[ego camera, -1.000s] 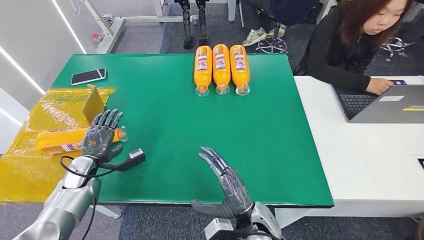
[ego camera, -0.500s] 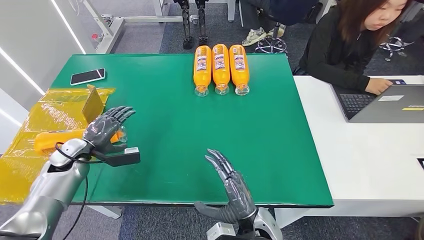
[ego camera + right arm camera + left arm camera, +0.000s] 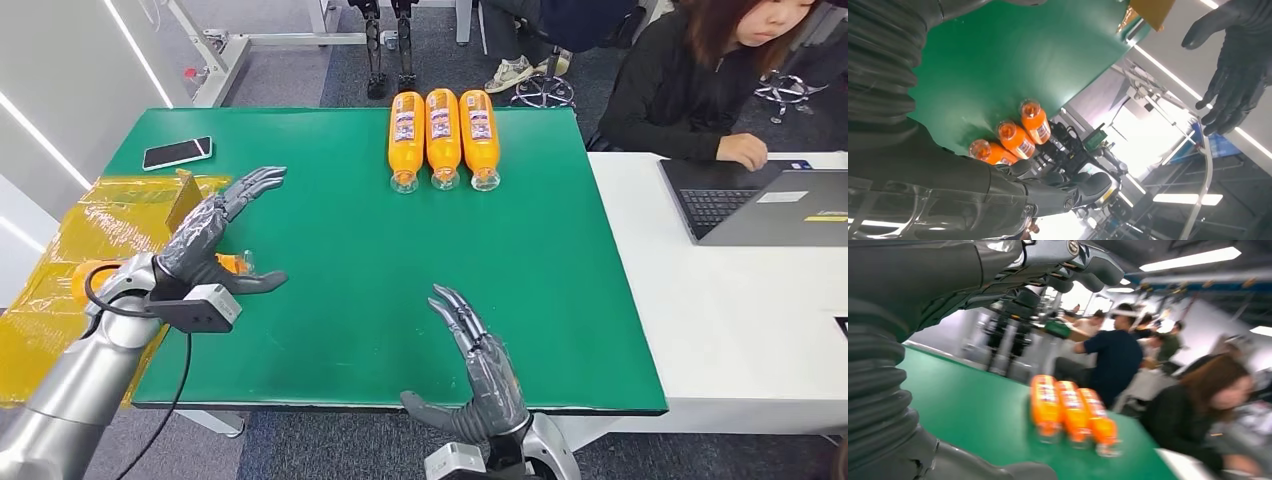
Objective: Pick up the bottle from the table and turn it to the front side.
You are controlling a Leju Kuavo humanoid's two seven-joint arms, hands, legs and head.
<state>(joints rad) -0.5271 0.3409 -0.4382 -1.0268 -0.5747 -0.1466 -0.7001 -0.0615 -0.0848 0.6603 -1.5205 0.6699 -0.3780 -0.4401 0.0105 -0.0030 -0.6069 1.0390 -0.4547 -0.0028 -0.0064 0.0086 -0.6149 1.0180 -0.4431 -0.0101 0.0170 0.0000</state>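
Head view: the left hand (image 3: 212, 232) is empty with fingers spread, above the green table's (image 3: 340, 300) left edge; the bottle (image 3: 100, 275) lies just behind it on yellow wrap (image 3: 60, 330), while the right hand (image 3: 480, 365), fingers apart and empty, hovers at the near edge with bare mat ahead. Left wrist view: three orange bottles (image 3: 1073, 410) lie side by side beyond the fingers, a person (image 3: 1198, 415) past them. Right wrist view: the same row sits far across open green mat.

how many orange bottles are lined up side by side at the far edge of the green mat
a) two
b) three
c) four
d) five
b, the head view shows three orange bottles lying side by side at the far edge of the green mat.
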